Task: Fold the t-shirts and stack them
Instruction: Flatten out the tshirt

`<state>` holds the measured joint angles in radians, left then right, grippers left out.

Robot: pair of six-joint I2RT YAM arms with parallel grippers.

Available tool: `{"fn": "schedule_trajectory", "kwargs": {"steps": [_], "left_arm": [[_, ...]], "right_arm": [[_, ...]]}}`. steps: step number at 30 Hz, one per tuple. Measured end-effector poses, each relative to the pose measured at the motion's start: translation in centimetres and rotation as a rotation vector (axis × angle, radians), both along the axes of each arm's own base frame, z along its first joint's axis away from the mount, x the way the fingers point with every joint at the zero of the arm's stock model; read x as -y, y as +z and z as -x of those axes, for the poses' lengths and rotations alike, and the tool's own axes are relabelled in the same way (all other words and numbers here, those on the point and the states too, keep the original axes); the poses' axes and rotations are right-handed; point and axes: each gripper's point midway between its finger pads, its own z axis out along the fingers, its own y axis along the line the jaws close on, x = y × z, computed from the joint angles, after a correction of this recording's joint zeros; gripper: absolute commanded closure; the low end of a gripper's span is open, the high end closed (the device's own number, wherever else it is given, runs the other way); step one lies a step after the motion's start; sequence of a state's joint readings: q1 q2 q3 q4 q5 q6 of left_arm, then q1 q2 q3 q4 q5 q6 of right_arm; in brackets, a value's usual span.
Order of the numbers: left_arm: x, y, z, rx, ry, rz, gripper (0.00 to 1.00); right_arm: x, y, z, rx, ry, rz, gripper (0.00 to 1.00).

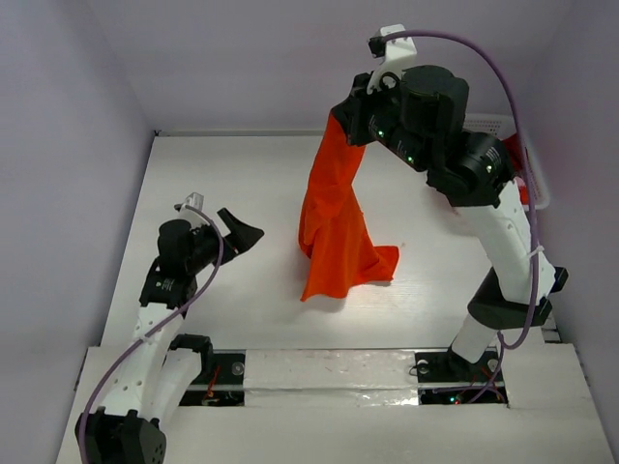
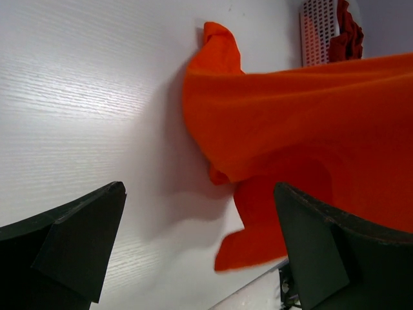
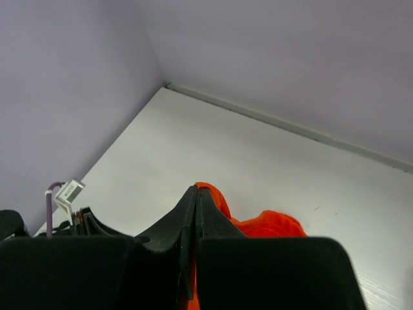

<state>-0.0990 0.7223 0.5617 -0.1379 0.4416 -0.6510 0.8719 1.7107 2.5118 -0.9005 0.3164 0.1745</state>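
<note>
A bright orange t-shirt hangs in a long drape over the middle of the table, its lower end resting crumpled on the surface. My right gripper is shut on its top edge, high above the table; the right wrist view shows the orange t-shirt pinched between the closed fingers. My left gripper hovers open to the left of the cloth, apart from it, with the orange t-shirt filling the right of its wrist view. A dark red t-shirt lies bunched in the basket.
A white lattice basket stands at the back right, mostly hidden behind my right arm; it shows as the white basket in the left wrist view. Purple walls close in the table at the back and on both sides.
</note>
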Motion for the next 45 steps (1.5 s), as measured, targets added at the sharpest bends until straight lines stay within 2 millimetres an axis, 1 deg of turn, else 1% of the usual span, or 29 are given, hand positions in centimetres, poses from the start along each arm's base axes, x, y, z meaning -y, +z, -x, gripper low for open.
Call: {"fn": "schedule_trajectory", "kwargs": {"steps": [6,9,14,18,21,25,29,31,34,37,42,45], "left_arm": [[2.1,-1.3,0.8,-0.025,-0.067,0.065,0.01],[3.9,-1.8,1.3,-0.030,-0.127,0.102,0.01],[7.0,-2.3,2.2,-0.050,-0.228,0.170,0.01],[9.0,-1.7,2.3,-0.036,-0.287,0.215,0.01],[10.5,-1.2,2.7,-0.019,-0.333,0.236,0.01],[12.9,-1.1,3.8,-0.021,-0.404,0.250,0.01],[15.4,-2.4,5.1,-0.061,-0.466,0.245,0.01],[16.2,-3.0,5.5,-0.082,-0.477,0.240,0.01],[15.9,-3.6,5.0,-0.082,-0.425,0.217,0.01],[14.6,-3.3,3.8,-0.039,-0.331,0.173,0.01],[11.5,-1.0,2.2,0.099,-0.175,0.105,0.01],[10.4,-0.6,1.3,0.158,-0.117,0.053,0.01]], "right_arm": [[2.3,1.9,0.3,0.057,-0.062,0.004,1.00],[3.0,2.5,0.5,0.070,-0.077,0.000,1.00],[3.3,2.3,0.6,0.067,-0.082,0.004,1.00],[2.9,1.7,0.6,0.054,-0.069,0.014,1.00],[2.6,1.4,1.0,0.045,-0.038,0.016,1.00],[3.1,1.4,1.9,0.040,-0.020,0.013,1.00],[4.1,2.4,2.7,0.057,-0.021,-0.008,1.00],[4.3,2.6,2.9,0.061,-0.022,-0.013,1.00],[4.3,2.5,2.8,0.060,-0.023,-0.011,1.00],[4.3,2.4,2.8,0.057,-0.024,-0.008,1.00],[4.3,1.9,2.8,0.049,-0.024,0.003,1.00],[4.3,1.8,2.8,0.049,-0.024,0.003,1.00]]}}
